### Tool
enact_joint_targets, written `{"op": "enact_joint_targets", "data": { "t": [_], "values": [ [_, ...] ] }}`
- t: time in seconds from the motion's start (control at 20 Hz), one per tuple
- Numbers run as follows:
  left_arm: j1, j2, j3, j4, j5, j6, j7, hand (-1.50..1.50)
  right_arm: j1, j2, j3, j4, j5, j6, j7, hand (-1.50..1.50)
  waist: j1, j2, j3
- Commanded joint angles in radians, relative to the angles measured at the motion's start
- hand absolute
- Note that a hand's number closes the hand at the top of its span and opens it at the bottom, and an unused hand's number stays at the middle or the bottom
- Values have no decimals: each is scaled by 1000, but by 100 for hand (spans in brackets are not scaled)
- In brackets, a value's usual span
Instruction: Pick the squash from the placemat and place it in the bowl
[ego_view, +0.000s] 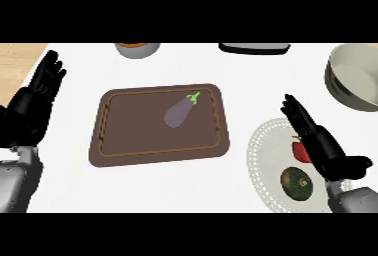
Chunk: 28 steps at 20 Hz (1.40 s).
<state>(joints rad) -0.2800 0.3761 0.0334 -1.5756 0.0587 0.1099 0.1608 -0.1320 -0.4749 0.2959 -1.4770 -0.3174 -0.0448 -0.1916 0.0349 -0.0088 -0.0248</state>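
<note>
Empty, fingers straight, the right hand (319, 140) hovers over the placemat (260, 150) just beside the squash (297, 183), grasp not yet made; next it must curl round it for the bowl (356, 75).

The counter (184, 185) is white and smooth and fills almost the whole view. At ten o'clock, in the far corner, there is a patch of pale wood (18, 55). The light is bright and even.
</note>
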Motion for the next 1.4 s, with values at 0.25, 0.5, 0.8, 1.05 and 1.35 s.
{"op": "enact_joint_targets", "data": {
  "t": [0.25,0.5,0.8,1.05,1.35],
  "values": [
    [87,-170,-106,17,-16,37,-69,0,164,-143,221,-148,193,175,-31,150,-55,6,23],
    [142,-185,-89,44,16,30,-76,0,296,30,-26,-102,163,-195,-346,-150,-102,5,29],
    [133,-226,-153,-16,-23,45,-28,0,489,20,-72,-232,149,-154,-624,-150,-54,4,25],
    [172,-229,-146,36,-31,26,-111,0,636,-95,-145,-466,226,-244,-429,-150,-56,6,23],
    [123,-258,-172,-9,-63,57,-25,0,649,-193,-187,-631,249,-211,-106,-150,-43,7,24]
  ]
}}
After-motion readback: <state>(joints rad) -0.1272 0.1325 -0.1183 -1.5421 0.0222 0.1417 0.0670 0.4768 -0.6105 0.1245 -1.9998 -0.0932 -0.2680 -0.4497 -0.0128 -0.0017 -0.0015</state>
